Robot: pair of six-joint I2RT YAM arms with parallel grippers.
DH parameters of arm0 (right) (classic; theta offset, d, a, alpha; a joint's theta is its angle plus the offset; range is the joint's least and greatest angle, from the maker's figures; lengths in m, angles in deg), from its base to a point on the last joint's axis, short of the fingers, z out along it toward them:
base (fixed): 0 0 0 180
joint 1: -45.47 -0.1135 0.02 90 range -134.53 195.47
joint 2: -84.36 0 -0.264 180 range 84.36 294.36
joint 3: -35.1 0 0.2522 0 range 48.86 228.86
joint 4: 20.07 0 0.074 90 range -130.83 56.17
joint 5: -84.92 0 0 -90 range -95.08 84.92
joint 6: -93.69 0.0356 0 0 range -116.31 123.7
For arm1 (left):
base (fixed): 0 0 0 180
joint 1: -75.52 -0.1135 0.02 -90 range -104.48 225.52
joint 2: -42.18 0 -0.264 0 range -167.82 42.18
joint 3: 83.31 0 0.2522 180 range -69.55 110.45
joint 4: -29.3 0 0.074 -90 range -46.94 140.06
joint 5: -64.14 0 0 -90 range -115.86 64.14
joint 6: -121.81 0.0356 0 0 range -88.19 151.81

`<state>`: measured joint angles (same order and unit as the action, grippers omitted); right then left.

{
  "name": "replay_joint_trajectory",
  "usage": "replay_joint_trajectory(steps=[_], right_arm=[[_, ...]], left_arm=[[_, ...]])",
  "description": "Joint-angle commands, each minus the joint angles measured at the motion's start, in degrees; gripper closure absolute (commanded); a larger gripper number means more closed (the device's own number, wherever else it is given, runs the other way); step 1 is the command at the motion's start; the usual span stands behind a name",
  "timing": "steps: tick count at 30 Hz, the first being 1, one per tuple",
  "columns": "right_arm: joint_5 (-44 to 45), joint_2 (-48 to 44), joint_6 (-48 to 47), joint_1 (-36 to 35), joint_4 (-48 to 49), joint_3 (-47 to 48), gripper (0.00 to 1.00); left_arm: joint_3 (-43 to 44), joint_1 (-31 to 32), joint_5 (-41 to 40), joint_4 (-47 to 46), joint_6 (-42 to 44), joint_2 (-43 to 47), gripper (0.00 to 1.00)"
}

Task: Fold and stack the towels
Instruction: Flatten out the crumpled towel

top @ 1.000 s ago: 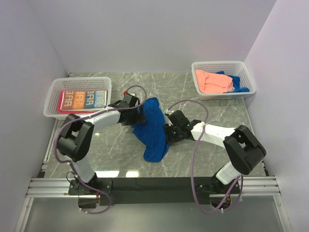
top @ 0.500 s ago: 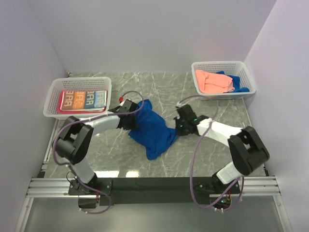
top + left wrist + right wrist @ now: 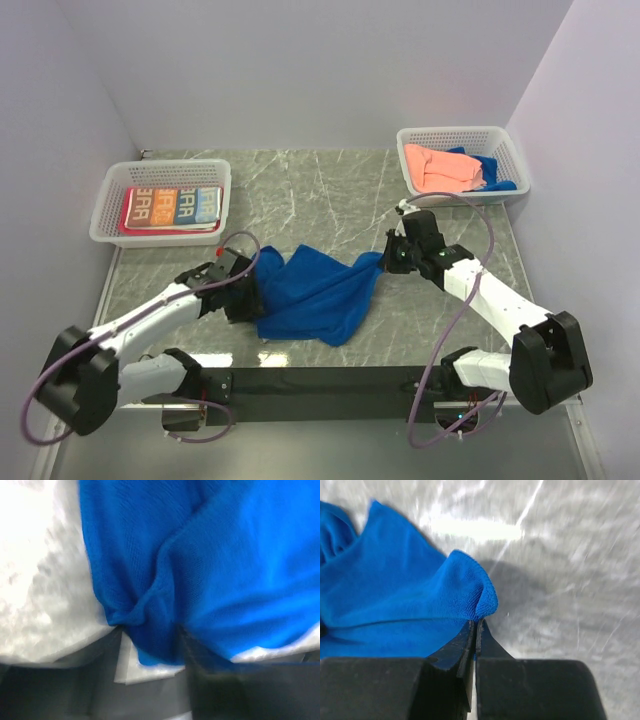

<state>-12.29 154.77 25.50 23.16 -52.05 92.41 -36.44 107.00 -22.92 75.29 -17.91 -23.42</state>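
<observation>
A deep blue towel (image 3: 315, 290) lies stretched across the middle of the table between both grippers. My right gripper (image 3: 388, 258) is shut on its right corner; in the right wrist view the fingertips (image 3: 476, 622) pinch a folded corner of the blue towel (image 3: 395, 595). My left gripper (image 3: 250, 298) sits at the towel's left edge. In the blurred left wrist view its fingers (image 3: 152, 650) stand apart with a bunch of the blue towel (image 3: 200, 555) lying between them. A printed orange and blue towel (image 3: 172, 206) lies folded in the left basket. A salmon towel (image 3: 438, 168) and another blue one (image 3: 495, 170) fill the right basket.
A white mesh basket (image 3: 105, 215) stands at the back left and a second (image 3: 455, 133) at the back right. The black rail with the arm bases (image 3: 320, 382) runs along the near edge. Walls close in on three sides.
The left arm drew back toward the near left and the right arm swung right. The blue towel went from a bunched heap to a sheet spread between them. The left fingers shut, then parted.
</observation>
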Motion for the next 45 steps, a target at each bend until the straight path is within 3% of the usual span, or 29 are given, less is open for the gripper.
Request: replay_joint_trajectory(steps=[1, 5, 8, 14, 19, 26, 30, 35, 45], right_arm=[[-3.3, -2.6, -2.1, 0.3, -2.7, -1.4, 1.00], [-1.7, -3.5, -4.0, 0.3, -5.6, -1.3, 1.00], [-0.6, -4.2, -4.4, 0.3, -5.8, -1.5, 1.00], [-1.2, -4.7, -4.6, 0.3, -4.8, -2.0, 0.99], [-1.8, -5.1, -4.8, 0.2, -4.9, -1.8, 0.99], [-2.9, -5.3, -5.1, 0.2, -4.4, -2.3, 0.99], [-3.3, -5.4, -5.3, 0.3, -4.3, -2.6, 0.99], [-4.0, -4.9, -5.1, 0.2, -3.8, -2.8, 0.99], [-4.0, -5.5, -5.1, 0.2, -3.7, -3.4, 0.99]], left_arm=[[2.6, 0.5, 6.2, 4.7, -0.9, 5.4, 0.39], [14.4, 0.4, -2.6, 12.1, 4.5, 2.4, 0.21], [23.3, 0.1, -8.6, 12.4, 10.4, -5.6, 0.27], [40.8, 0.2, -4.6, 9.4, 20.7, -27.0, 0.30], [50.0, 0.3, -5.4, 8.8, 25.0, -37.9, 0.32], [56.4, 0.4, -5.3, 8.2, 29.9, -49.6, 0.40], [57.9, 0.4, -4.6, 6.4, 30.6, -51.7, 0.50], [59.6, 1.0, -3.4, 5.2, 31.1, -54.8, 0.55], [58.7, 2.4, -3.4, 4.2, 31.1, -57.1, 0.57]])
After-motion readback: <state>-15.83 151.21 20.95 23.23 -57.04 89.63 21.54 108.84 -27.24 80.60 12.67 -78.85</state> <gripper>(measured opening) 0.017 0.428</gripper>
